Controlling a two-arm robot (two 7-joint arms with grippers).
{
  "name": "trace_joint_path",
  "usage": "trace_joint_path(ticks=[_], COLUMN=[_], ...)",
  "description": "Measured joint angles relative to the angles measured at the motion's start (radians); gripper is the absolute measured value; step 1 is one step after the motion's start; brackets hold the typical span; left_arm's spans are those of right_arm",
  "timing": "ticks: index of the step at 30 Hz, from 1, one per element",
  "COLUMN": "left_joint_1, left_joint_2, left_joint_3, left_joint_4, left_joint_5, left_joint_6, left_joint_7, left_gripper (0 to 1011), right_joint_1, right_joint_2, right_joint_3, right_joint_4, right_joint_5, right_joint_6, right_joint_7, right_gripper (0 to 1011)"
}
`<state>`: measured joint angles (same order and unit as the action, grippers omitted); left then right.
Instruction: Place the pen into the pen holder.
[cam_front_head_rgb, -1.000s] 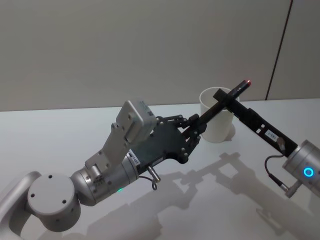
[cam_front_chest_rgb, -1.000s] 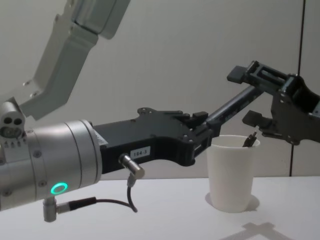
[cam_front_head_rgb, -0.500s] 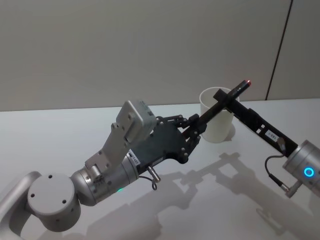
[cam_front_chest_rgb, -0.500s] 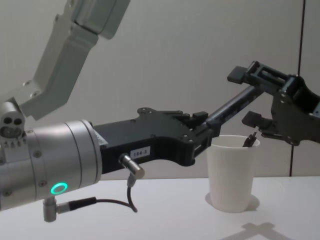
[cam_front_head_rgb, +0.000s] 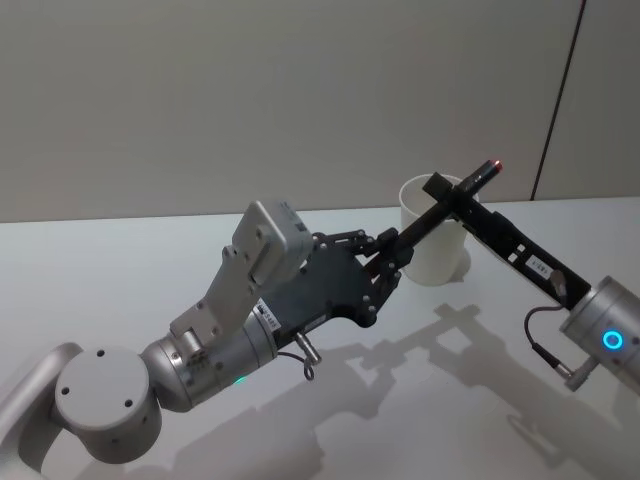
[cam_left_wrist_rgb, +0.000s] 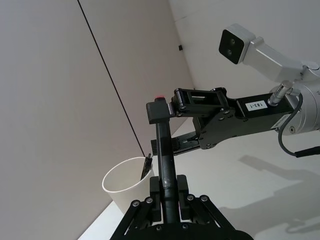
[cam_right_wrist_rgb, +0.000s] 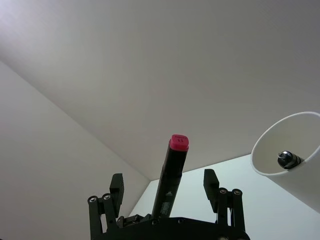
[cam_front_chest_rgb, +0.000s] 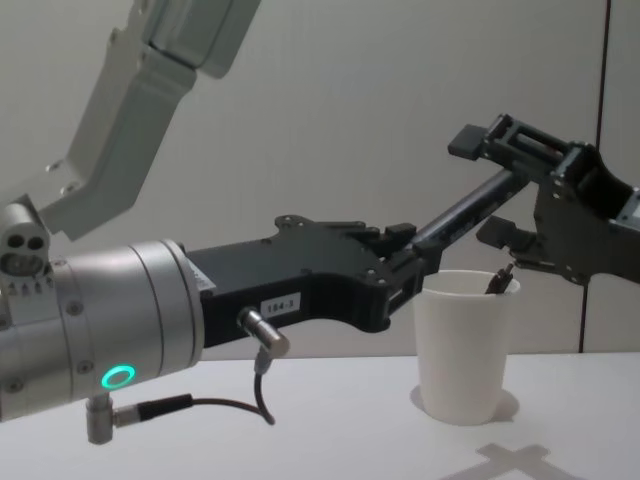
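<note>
Pen: you have a long black marker pen with a red end cap (cam_front_head_rgb: 440, 213) slanting up and away from the left gripper, its red tip raised above the far rim of the cup.

Left gripper: your black left gripper (cam_front_head_rgb: 393, 256) is clamped on the lower end of the pen; in the left wrist view the barrel (cam_left_wrist_rgb: 165, 165) runs straight out from between the closed fingers.

Right gripper: your black right gripper (cam_front_chest_rgb: 497, 185) reaches in from the right, and its fingers stand apart on either side of the pen's upper end; in the right wrist view the two fingers (cam_right_wrist_rgb: 210, 183) flank the red cap (cam_right_wrist_rgb: 179, 142) with a gap on each side, so they do not pinch it.

Pen to gripper: the pen's lower end sits in the left gripper just beside the cup's near left wall, and its upper part passes between the right gripper's fingers above the cup.

Pen holder: the plain white tapered paper cup with a rolled rim (cam_front_chest_rgb: 461, 350) stands upright on the white table (cam_front_head_rgb: 120, 270), below the pen's upper half and the right gripper.

Inside the cup: a small dark object with a metal tip (cam_front_chest_rgb: 501, 279) leans against the inner wall near the rim; the right wrist view shows its rounded metal end (cam_right_wrist_rgb: 287, 159).
</note>
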<state>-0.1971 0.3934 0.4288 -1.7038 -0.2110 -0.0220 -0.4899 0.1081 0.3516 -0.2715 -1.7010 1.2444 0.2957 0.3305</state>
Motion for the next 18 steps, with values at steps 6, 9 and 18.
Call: trace_joint_path(ticks=[6, 9, 18], left_joint_1=[0.000, 0.000, 0.000], left_joint_2=[0.000, 0.000, 0.000], left_joint_3=[0.000, 0.000, 0.000], left_joint_4=[0.000, 0.000, 0.000], left_joint_5=[0.000, 0.000, 0.000], left_joint_6=[0.000, 0.000, 0.000], left_joint_7=[0.000, 0.000, 0.000], left_gripper=[191, 191, 191], right_joint_1=[0.003, 0.004, 0.006], right_joint_2=[0.000, -0.001, -0.001], right_joint_3=[-0.004, -0.005, -0.008], right_joint_4=[0.001, 0.001, 0.002], right_joint_5=[0.002, 0.003, 0.004], right_joint_6=[-0.005, -0.007, -0.011], right_joint_7=[-0.004, -0.006, -0.009], right_gripper=[1001, 998, 794])
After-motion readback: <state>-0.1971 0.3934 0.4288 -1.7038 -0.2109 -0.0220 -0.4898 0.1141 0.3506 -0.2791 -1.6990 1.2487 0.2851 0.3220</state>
